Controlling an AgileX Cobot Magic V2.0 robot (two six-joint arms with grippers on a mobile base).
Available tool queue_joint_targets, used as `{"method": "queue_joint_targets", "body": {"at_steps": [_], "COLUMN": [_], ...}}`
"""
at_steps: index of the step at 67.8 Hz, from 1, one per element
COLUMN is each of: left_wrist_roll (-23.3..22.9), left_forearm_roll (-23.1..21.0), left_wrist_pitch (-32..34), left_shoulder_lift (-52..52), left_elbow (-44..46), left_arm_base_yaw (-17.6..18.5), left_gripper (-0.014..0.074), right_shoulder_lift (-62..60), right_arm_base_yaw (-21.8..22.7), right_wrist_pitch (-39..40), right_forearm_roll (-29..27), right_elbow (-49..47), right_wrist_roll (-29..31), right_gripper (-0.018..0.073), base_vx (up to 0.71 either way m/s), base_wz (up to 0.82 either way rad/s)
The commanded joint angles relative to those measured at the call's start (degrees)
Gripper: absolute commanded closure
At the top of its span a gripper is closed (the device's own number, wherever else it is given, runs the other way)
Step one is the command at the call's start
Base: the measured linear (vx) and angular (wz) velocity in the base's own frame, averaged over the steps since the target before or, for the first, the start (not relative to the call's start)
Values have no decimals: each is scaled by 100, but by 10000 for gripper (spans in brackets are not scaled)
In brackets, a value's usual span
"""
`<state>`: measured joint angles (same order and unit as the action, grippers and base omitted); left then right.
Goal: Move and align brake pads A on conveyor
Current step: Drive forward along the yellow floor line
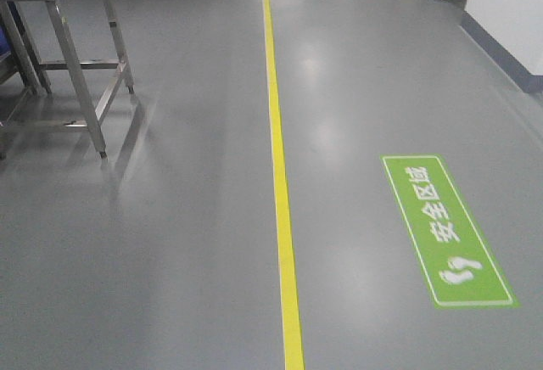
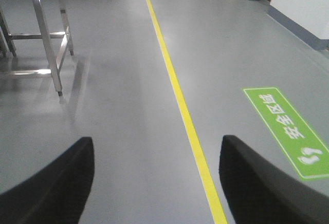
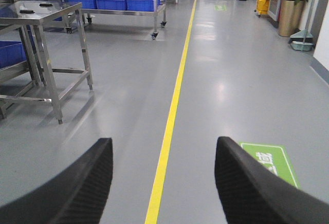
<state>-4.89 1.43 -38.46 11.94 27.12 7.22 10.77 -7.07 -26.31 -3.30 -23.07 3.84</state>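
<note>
Pads: not in any view, so where they lie cannot be told from here.
Conveyor: not in view either; no dark belt and no red rails in any of the three views.
Scene: grey floor (image 1: pixel 170 243), with a yellow line (image 1: pixel 280 183) running away from the robot and a green sign (image 1: pixel 445 230) with footprints to the right of it.
Left side: a steel table (image 1: pixel 72 56) stands well left of the line. A small dark item lies on its top at the far corner, too small to identify.
Far end: blue bins (image 3: pixel 110 1) on a wheeled rack, seen from the right wrist only.
Left gripper (image 2: pixel 156 152): fingers (image 2: pixel 51 183) wide apart with nothing between them but floor, the line passing under the gap.
Right gripper (image 3: pixel 163 147): fingers (image 3: pixel 252 183) also spread wide and empty, aimed down the aisle.
Progress: by my reading nothing of the task shows as done; no pad is held, moved or lined up in these views.
Left to do: judged as everything. That means reaching the conveyor, finding the pads, placing them and squaring them up.
Step in hand: looks like transit or standby in the aisle, with both arms held forward and raised.
Pad heading: cannot tell, as no pad is visible.
Pad long axis: cannot tell, for the same reason.
Risk: none to the pads at present. The table legs are the nearest obstacle, off to the left.
</note>
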Motion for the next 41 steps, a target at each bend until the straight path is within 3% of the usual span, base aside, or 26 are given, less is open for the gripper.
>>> {"method": "queue_joint_targets", "body": {"at_steps": [1,41], "left_wrist_roll": [-26,-26], "left_forearm_roll": [-10,-10], "left_wrist_pitch": [391,391], "left_shoulder_lift": [92,92], "left_elbow": [135,135], "left_arm_base_yaw": [19,19], "left_gripper": [94,94], "right_shoulder_lift": [62,62], "right_arm_base_yaw": [22,22], "right_wrist_pitch": [414,409], "right_forearm_roll": [23,23], "right_elbow": [-142,-142], "right_wrist_roll": [59,59], "right_gripper": [144,144], "base_vx": [65,68], "base_wz": [17,1]}}
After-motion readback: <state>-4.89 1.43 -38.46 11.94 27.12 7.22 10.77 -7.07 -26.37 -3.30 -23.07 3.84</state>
